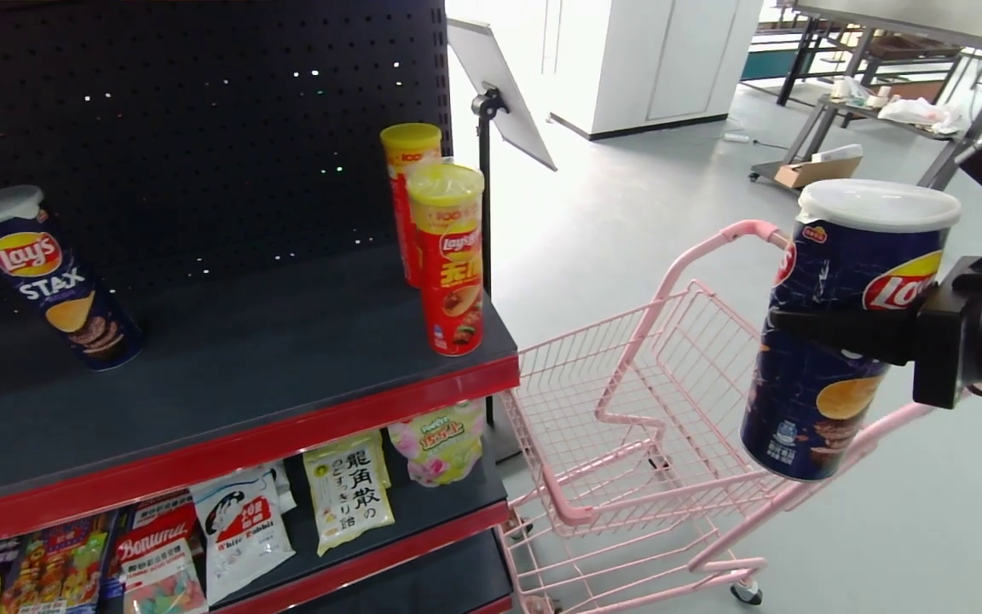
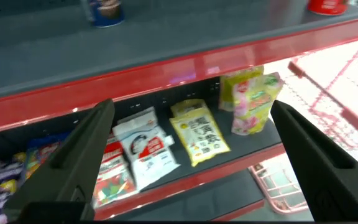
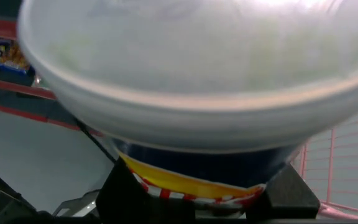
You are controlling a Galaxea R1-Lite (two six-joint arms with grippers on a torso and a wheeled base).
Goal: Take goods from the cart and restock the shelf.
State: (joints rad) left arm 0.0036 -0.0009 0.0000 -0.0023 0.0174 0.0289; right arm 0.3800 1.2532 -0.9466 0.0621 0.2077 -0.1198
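The right jaws are clenching the middle of a blue chip can (image 1: 849, 333), holding it roughly upright in the air. It is hanging over the handle end of the pink cart (image 1: 627, 409), well apart from the shelf (image 1: 244, 367). In the right wrist view its pale plastic lid (image 3: 185, 93) is sitting close to the camera, with the dark jaws pressing on either side of the blue and yellow wall below.

The left jaws are standing released, with the two dark fingers (image 2: 73, 168) spread wide and nothing between them. They are facing the shelf's lower board, where a white snack bag (image 2: 145, 149), a cream bag (image 2: 197, 134) and a green and pink bag (image 2: 250, 99) are lying in a row along the front edge.

On the upper board a second blue can (image 1: 52, 281) is standing at the left of the head view, looking tilted. Two red cans with yellow lids are standing at the right end, the nearer one (image 1: 450, 256) close to the front right corner and the other (image 1: 406, 170) just behind it.
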